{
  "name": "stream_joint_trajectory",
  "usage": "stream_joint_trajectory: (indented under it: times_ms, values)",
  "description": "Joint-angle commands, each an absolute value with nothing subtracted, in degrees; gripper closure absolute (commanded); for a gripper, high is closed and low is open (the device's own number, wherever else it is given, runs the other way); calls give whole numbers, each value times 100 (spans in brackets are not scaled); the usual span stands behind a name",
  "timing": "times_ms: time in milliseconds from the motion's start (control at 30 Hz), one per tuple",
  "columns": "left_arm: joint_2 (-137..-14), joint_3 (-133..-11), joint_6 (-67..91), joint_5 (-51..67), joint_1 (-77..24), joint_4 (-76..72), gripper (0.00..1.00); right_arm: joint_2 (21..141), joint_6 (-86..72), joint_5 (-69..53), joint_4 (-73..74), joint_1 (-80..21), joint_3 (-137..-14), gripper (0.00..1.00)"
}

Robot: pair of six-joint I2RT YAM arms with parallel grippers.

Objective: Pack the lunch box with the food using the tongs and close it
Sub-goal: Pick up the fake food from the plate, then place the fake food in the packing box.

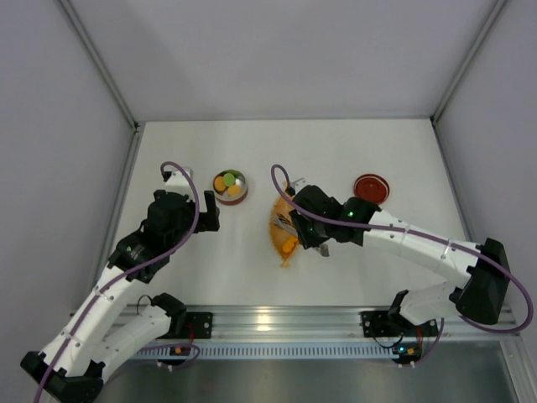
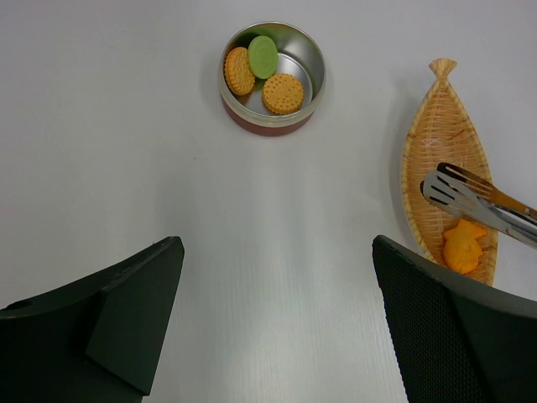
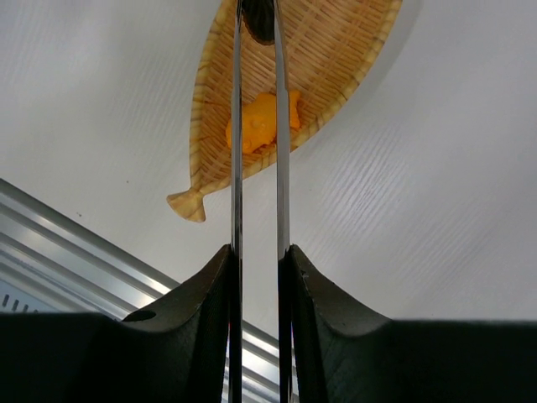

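- Closest to the rail point(image 1: 277, 319), the right arm swings out from its base. Its elbow sits far to the right, and the forearm runs left toward mid-table with the wrist tipped down.
- The right gripper point(image 3: 257, 253) has its jaws clamped on the two shafts of the tongs point(image 3: 236, 126), squeezing the V almost parallel.
- The tongs' tips hang over the orange tray point(image 2: 440, 126), and I can see nothing caught between them.
- One orange piece point(image 3: 258, 122) lies in the tray, under the shafts rather than at the tips (apparently the last one to move).
- The left arm bends up along its own side. The left gripper point(image 2: 277, 252) hovers over bare table point(image 2: 109, 126) just short of the lunch box, jaws spread wide and holding nothing.
- The lunch box point(image 2: 267, 124) stands open to the left of the tray and apart from it. It holds a green piece point(image 2: 263, 56) and two orange-yellow biscuits point(image 2: 283, 93) leaning together.
- Farthest right, the red lid point(image 1: 371, 187) lies on the table, well apart from the box.
- By my reading the packing is mostly done. What is left is to pick up the last piece, carry it to the box, and fit the lid.
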State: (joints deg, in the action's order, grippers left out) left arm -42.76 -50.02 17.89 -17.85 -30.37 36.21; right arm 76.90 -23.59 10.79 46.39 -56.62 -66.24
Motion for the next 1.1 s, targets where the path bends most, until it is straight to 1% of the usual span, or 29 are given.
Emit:
stream_joint_trajectory:
  times_ms: [0,733,900,1067]
  values:
    - [-4210,-4966,1802,-1819,-3023,3542,1,7532,-2303,1265,4702,-5731,-6970,74]
    - [-4201,-4966,1802,-1811,-3023,3533,1,7822,-2145,1459,4860,-5722,-7813,74]
    - [-4210,-4975,1802,-1811,-3015,3542,1,8208,-2031,1407,4799,-5695,-8445,73]
    - [-4201,-4966,1802,-1837,-3023,3542,1,9139,-1881,1319,4816,-5669,-9506,73]
